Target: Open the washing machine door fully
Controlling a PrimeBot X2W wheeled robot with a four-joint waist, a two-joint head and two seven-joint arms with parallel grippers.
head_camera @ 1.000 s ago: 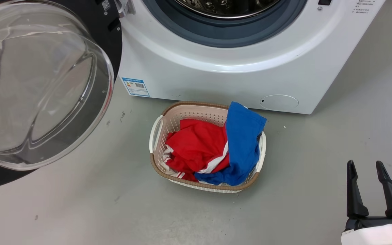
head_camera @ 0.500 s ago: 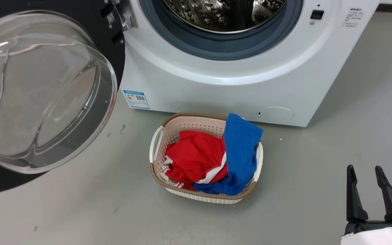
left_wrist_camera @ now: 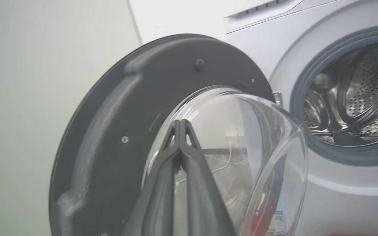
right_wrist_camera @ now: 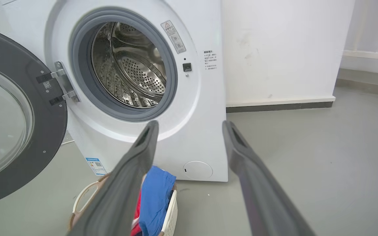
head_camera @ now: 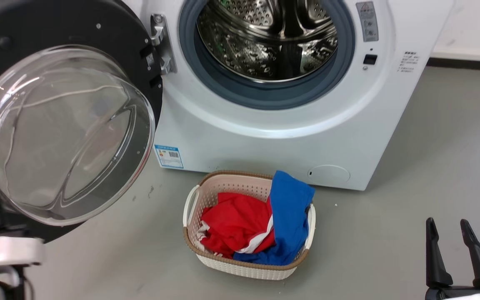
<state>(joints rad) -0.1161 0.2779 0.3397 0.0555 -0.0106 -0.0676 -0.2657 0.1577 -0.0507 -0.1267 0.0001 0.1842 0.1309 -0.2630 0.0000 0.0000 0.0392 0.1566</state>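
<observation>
Pushing with your left pincer (left_wrist_camera: pixel 180 122), pressed closed and empty, aim at the black rim of the door (left_wrist_camera: pixel 110 131), not the glass (left_wrist_camera: pixel 241 131). Your right pincer (right_wrist_camera: pixel 189 124), spread wide, is not needed.

Grey, scuffed floor (head_camera: pixel 411 175) carried a white front-loading washing machine (head_camera: pixel 244 150). Close before the machine's base stood a cream laundry basket (head_camera: pixel 244 268) with a brown rim, holding a red garment (head_camera: pixel 231 225) and a blue garment (head_camera: pixel 288 208) draped over its rear edge.
</observation>
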